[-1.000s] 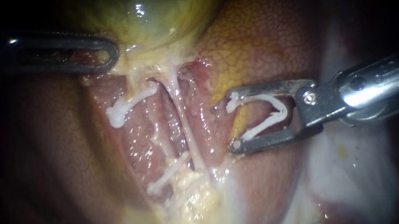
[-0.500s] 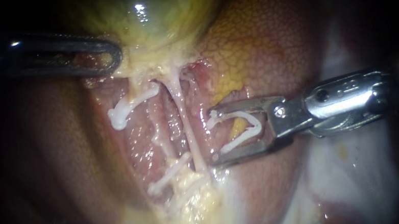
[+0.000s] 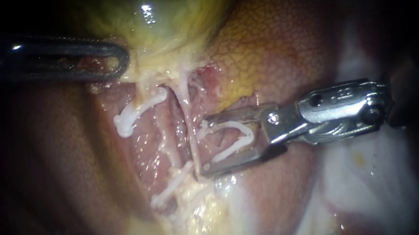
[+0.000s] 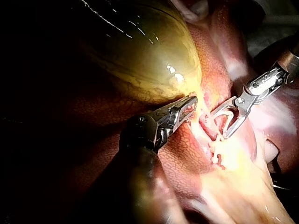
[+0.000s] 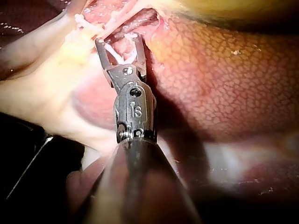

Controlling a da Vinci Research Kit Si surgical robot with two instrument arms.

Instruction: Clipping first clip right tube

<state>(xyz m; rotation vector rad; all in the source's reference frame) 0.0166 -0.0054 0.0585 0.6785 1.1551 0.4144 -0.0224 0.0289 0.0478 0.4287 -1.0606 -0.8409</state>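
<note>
The right tube (image 3: 186,115) runs down from the yellow-green gallbladder (image 3: 152,11) as a thin pale strand. My right instrument (image 3: 202,145) comes in from the right, its jaws standing wide apart with an open white clip (image 3: 246,129) held between them. The jaw tips reach the right tube, and the clip's mouth faces it. In the right wrist view the same jaws (image 5: 119,39) hold the clip between them, with the pale strand beyond their tips. My left instrument (image 3: 114,60) is shut on tissue at the gallbladder's lower edge, which the left wrist view (image 4: 189,106) also shows.
To the left of the right tube, one white clip (image 3: 131,116) sits high and another (image 3: 170,187) low on a paler strand. Mottled liver (image 3: 275,44) lies above the right instrument. Pale fatty tissue (image 3: 205,210) spreads below the tubes.
My right instrument has moved left with its clip, from well clear of the right tube until its jaw tips reach it. The left instrument has kept its hold and place.
</note>
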